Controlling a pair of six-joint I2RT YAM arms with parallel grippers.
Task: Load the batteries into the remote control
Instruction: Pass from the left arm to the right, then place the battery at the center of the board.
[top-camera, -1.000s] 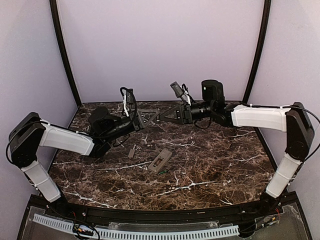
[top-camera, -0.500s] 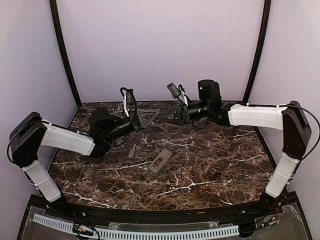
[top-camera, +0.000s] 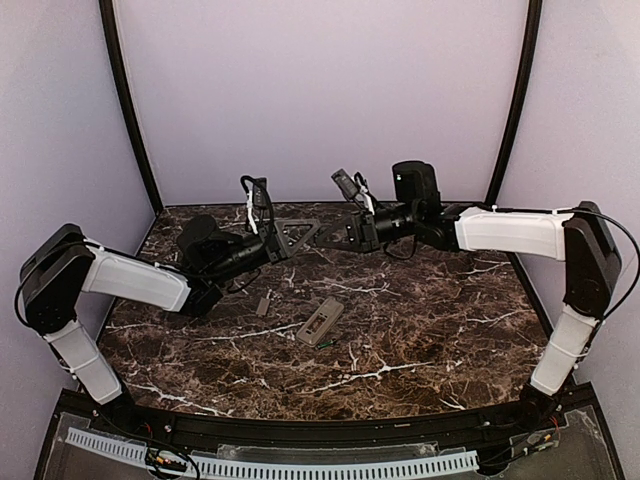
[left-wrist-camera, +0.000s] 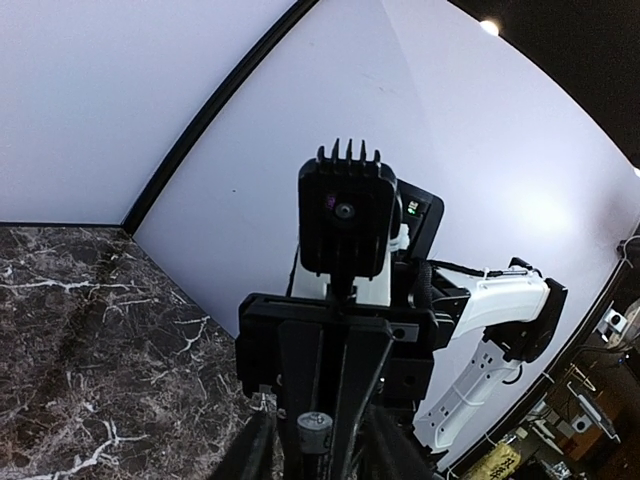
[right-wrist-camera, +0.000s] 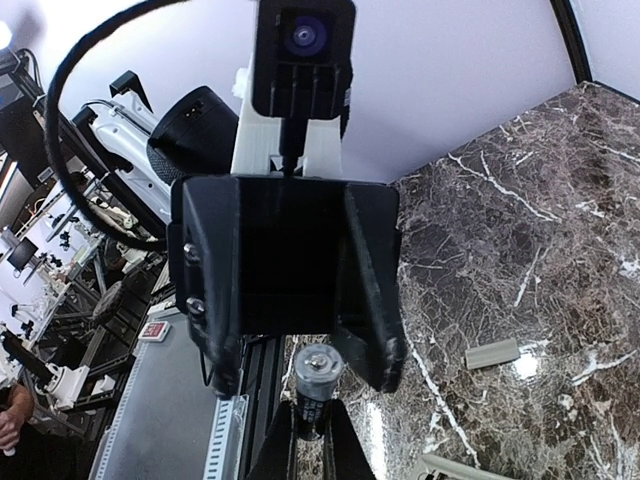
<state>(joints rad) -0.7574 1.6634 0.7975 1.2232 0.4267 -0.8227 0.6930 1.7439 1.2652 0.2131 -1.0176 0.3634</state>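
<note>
Right claw (right-wrist-camera: 312, 425) has edged left, clamping battery (right-wrist-camera: 313, 382); left claw (top-camera: 310, 230) gapes wide

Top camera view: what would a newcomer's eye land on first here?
The left claw and right claw meet tip to tip in mid-air over the far side of the table. The right one pinches a tiny battery; the remote control lies flat nearer the arms' bases.

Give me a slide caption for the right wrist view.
Right gripper holds a battery end-on toward the open left gripper above the marble table.
</note>
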